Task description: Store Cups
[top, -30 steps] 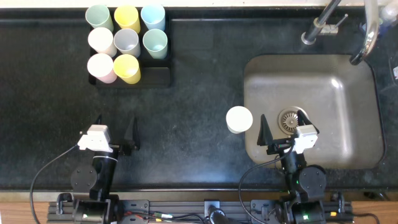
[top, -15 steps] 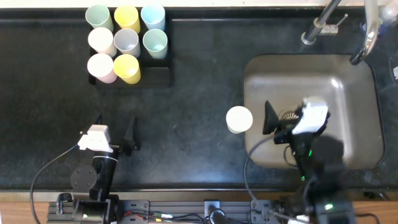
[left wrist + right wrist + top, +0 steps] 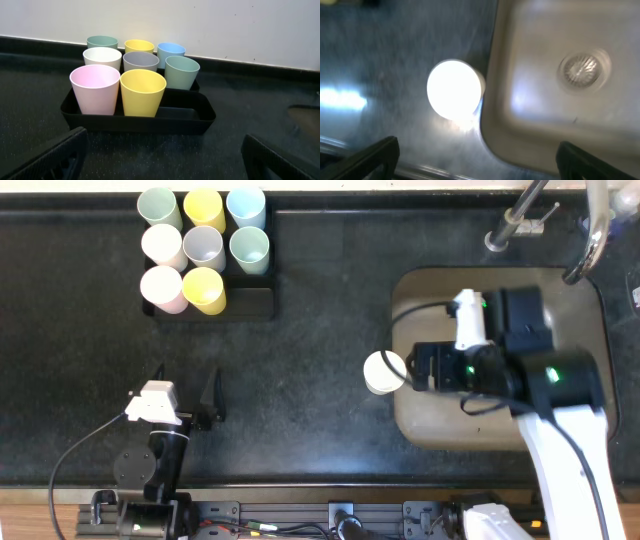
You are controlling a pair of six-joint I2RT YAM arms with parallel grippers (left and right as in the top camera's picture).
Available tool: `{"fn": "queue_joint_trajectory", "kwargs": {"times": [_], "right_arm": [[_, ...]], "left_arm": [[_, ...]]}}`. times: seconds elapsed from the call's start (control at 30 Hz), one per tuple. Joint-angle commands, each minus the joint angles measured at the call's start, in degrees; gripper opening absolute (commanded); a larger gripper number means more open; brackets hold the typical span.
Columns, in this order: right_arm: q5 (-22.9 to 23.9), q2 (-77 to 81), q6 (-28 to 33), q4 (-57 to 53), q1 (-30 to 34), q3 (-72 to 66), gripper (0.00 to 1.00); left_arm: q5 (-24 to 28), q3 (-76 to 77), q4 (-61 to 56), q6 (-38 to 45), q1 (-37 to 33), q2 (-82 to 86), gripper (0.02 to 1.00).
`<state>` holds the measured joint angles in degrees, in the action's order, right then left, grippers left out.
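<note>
Top view: white cup (image 3: pixel 382 372) on the counter (image 3: pixel 300 410) beside the sink (image 3: pixel 560 290), its right edge hidden by the right gripper (image 3: pixel 412 368). Left wrist view: black tray (image 3: pixel 190 117) with eight cups (image 3: pixel 142 90); left gripper (image 3: pixel 165 155) spread apart. Right wrist view: cup glare-washed, fingers (image 3: pixel 370 157) wide apart and cropped.

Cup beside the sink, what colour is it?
The cup is white, shown best in the top view.

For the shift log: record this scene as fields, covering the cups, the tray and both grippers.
tray: black, at the counter's far left, one slot free
cups in tray: eight
loose cup: white, on the counter beside the sink's rim
right gripper: open, to the right of the loose cup
left gripper: open, facing the tray, apart from it
</note>
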<state>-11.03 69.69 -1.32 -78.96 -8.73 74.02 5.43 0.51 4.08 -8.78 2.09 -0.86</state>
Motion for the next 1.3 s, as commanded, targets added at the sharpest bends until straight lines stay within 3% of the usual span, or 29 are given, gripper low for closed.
{"fn": "queue_joint_trajectory", "kwargs": {"times": [0.03,0.27,0.63,1.07,1.17,1.23,1.3], "right_arm": [[-4.2,7.0,0.0,-3.9,-0.3,1.2,0.991],[-3.5,16.6,-0.2,-5.4,-0.3,1.2,0.989],[4.3,24.9,-3.2,-1.4,-3.4,1.2,0.985],[8.6,29.6,-4.3,3.0,-5.1,1.2,0.958],[9.2,30.2,-4.5,3.1,-6.3,1.2,0.851],[9.2,30.2,-4.7,3.4,-6.7,1.2,0.684],[9.2,30.2,-5.0,3.7,-6.7,1.2,0.457]], "left_arm": [[1.0,0.0,0.2,1.1,-0.4,0.6,0.998],[1.0,0.0,0.2,1.1,-0.4,0.6,1.000],[1.0,0.0,0.2,1.1,-0.4,0.6,1.000],[1.0,0.0,0.2,1.1,-0.4,0.6,1.000],[1.0,0.0,0.2,1.1,-0.4,0.6,1.000],[1.0,0.0,0.2,1.1,-0.4,0.6,1.000],[1.0,0.0,0.2,1.1,-0.4,0.6,1.000]]}}
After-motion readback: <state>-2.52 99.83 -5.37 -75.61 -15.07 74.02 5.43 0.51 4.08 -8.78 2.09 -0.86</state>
